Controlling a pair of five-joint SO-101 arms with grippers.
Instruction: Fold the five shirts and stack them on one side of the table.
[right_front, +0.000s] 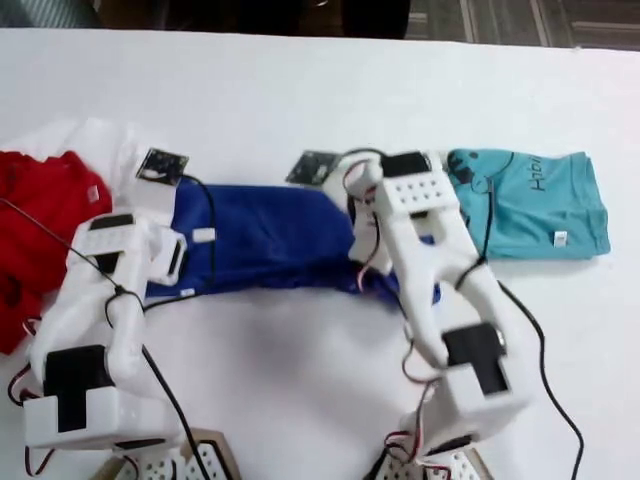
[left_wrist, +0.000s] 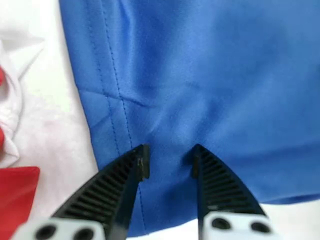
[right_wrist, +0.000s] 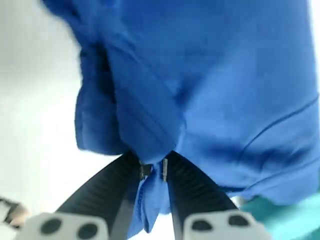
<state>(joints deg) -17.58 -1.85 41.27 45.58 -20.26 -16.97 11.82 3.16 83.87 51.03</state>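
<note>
A blue shirt (right_front: 262, 232) lies spread across the middle of the table, between the two arms. My left gripper (left_wrist: 169, 161) stands open over its left end, fingers (left_wrist: 131, 167) resting on the cloth (left_wrist: 200, 85) beside a stitched hem. My right gripper (right_wrist: 154, 170) is shut on a bunched fold of the blue shirt (right_wrist: 210, 85) at its right end (right_front: 375, 275). A folded teal shirt (right_front: 535, 203) lies at the right side of the table. A red shirt (right_front: 35, 215) and white cloth (right_front: 95, 140) lie crumpled at the left.
The white table (right_front: 300, 90) is bare at the back and in front (right_front: 290, 370) between the arm bases. Black cables (right_front: 545, 350) run from both arms. Red cloth (left_wrist: 15, 195) and white cloth (left_wrist: 15, 90) sit beside the blue shirt's left edge.
</note>
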